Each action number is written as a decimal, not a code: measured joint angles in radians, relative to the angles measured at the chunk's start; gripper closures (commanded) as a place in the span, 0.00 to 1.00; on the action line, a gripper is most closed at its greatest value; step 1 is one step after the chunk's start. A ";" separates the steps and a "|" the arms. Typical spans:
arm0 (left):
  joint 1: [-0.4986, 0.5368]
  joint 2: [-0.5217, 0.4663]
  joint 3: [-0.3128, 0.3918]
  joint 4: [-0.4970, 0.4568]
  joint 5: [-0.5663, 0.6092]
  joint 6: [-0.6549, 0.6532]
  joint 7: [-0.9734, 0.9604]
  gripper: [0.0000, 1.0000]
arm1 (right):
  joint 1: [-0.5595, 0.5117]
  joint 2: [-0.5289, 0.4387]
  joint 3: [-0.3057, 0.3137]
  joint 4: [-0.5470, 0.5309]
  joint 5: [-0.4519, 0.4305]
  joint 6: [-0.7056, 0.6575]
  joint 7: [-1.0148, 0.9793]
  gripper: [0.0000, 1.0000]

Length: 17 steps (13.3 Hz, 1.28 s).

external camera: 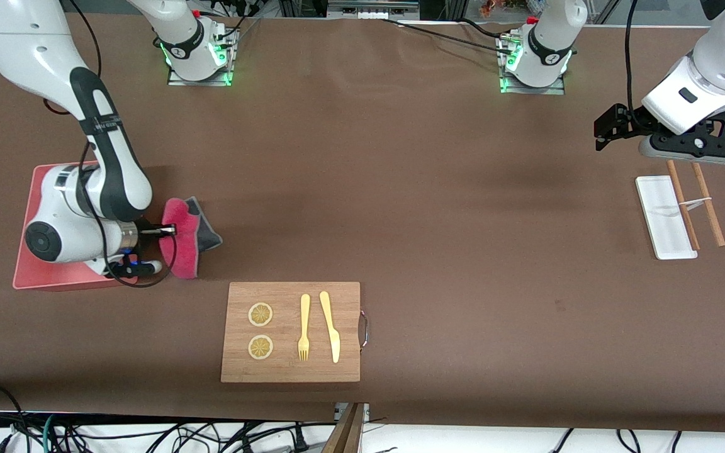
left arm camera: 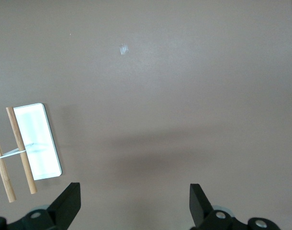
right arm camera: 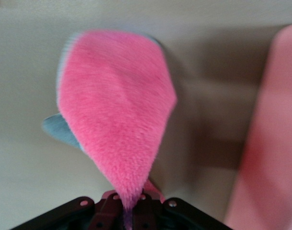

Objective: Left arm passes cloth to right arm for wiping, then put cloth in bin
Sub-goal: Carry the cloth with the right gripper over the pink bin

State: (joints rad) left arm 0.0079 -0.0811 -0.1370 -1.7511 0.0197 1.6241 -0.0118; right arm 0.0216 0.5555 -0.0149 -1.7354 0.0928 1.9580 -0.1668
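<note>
The cloth (external camera: 184, 236), magenta-red fuzzy with a dark grey underside, hangs from my right gripper (external camera: 168, 231), which is shut on one end of it. It droops down to the brown table beside the salmon-pink bin (external camera: 38, 267), on the side toward the table's middle. In the right wrist view the cloth (right arm camera: 116, 115) spreads out from the shut jaws and the bin's edge (right arm camera: 275, 143) shows beside it. My left gripper (external camera: 608, 129) is open and empty, up in the air over the table near the white tray; its fingertips (left arm camera: 69, 201) stand wide apart.
A wooden cutting board (external camera: 291, 365) with two lemon slices, a yellow fork and a yellow knife lies near the front camera. A white tray (external camera: 666, 220) with two wooden sticks (external camera: 708, 204) along one long side lies toward the left arm's end, also in the left wrist view (left arm camera: 38, 143).
</note>
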 measured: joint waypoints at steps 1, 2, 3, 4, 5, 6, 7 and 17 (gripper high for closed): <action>0.000 0.000 0.000 0.000 0.000 -0.001 0.000 0.00 | -0.002 -0.031 0.000 -0.011 -0.023 -0.006 -0.004 1.00; 0.000 0.000 0.001 0.000 0.000 -0.002 0.000 0.00 | -0.002 -0.061 0.000 -0.021 -0.037 -0.023 -0.006 1.00; 0.000 0.000 0.003 0.000 0.000 -0.003 0.000 0.00 | -0.002 -0.090 0.001 -0.025 -0.050 -0.047 -0.007 1.00; 0.001 0.000 0.004 0.000 0.000 -0.006 0.000 0.00 | -0.002 -0.118 0.001 -0.028 -0.061 -0.071 -0.007 1.00; 0.001 0.000 0.005 0.000 0.000 -0.008 0.000 0.00 | -0.003 -0.147 0.000 -0.030 -0.067 -0.097 -0.007 1.00; 0.001 0.000 0.005 0.000 0.000 -0.009 0.000 0.00 | -0.004 -0.181 0.000 -0.030 -0.074 -0.127 -0.007 1.00; 0.001 0.000 0.005 0.000 0.000 -0.010 0.000 0.00 | -0.007 -0.218 0.000 -0.030 -0.094 -0.159 -0.008 1.00; 0.001 -0.001 0.005 0.001 0.000 -0.020 0.000 0.00 | -0.108 -0.435 -0.064 -0.199 -0.266 -0.126 -0.187 1.00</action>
State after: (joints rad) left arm 0.0093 -0.0817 -0.1323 -1.7503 0.0197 1.6043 -0.0118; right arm -0.0868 0.1203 -0.0792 -1.9348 -0.1731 1.8324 -0.3542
